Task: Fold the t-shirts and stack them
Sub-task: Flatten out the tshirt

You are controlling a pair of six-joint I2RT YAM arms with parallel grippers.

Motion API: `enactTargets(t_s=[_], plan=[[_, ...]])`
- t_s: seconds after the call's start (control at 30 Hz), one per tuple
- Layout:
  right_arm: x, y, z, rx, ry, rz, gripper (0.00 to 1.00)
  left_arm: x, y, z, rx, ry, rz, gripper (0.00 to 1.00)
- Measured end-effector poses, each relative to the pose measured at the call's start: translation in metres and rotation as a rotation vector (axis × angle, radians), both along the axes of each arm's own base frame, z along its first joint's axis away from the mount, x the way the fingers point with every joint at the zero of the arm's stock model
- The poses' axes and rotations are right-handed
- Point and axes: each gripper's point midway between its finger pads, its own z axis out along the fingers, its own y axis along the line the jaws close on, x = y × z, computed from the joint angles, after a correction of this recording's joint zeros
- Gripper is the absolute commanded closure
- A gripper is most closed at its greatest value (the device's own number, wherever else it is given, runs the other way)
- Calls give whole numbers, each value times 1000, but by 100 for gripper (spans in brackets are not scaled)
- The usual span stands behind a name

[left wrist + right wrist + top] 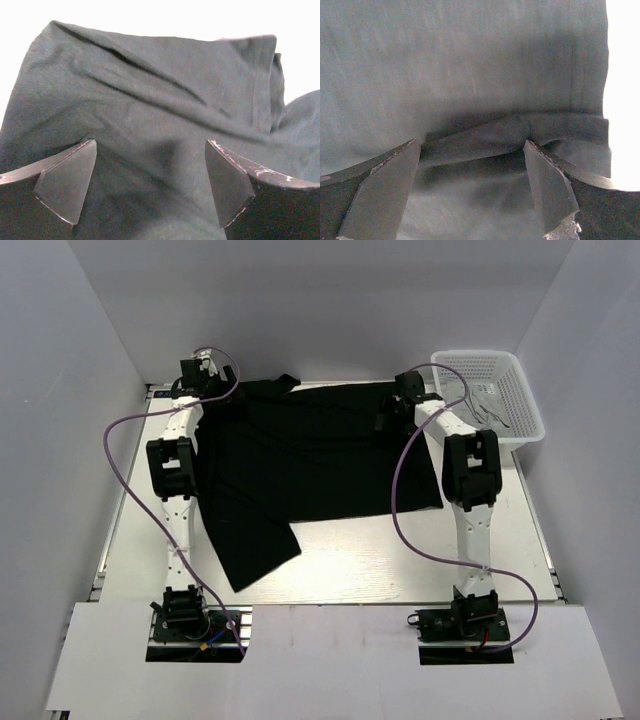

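Observation:
The black t-shirt lies spread on the table, one sleeve hanging toward the near left. My left gripper is at the shirt's far left corner; in the left wrist view it is open over wrinkled black cloth. My right gripper is at the far right corner; in the right wrist view it is open with a raised fold of black cloth between the fingertips. Grey cloth shows in the white basket.
A white mesh basket stands at the far right, next to the right arm. White walls close in the left, right and back. Purple cables loop from both arms over the table.

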Motion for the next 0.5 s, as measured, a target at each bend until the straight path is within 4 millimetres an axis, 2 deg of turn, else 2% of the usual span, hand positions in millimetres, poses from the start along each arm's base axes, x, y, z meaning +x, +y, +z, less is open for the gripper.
enactTargets(t_s=[0.13,0.23,0.3,0.4,0.5], plan=[[-35,-5,1,-11,44,50,10,21,1,9,-19,-77,24,0],[-54,-8,11,-21,56,84,10,22,3,18,-26,-88,48,0],[-63,-8,25,-20,29,101,10,9,5,27,-19,-65,69,0],[-86,-9,51,-4,-31,118,10,-14,8,65,1,-62,87,0],[-118,-8,64,27,-69,130,10,-48,8,125,18,-101,89,0]])
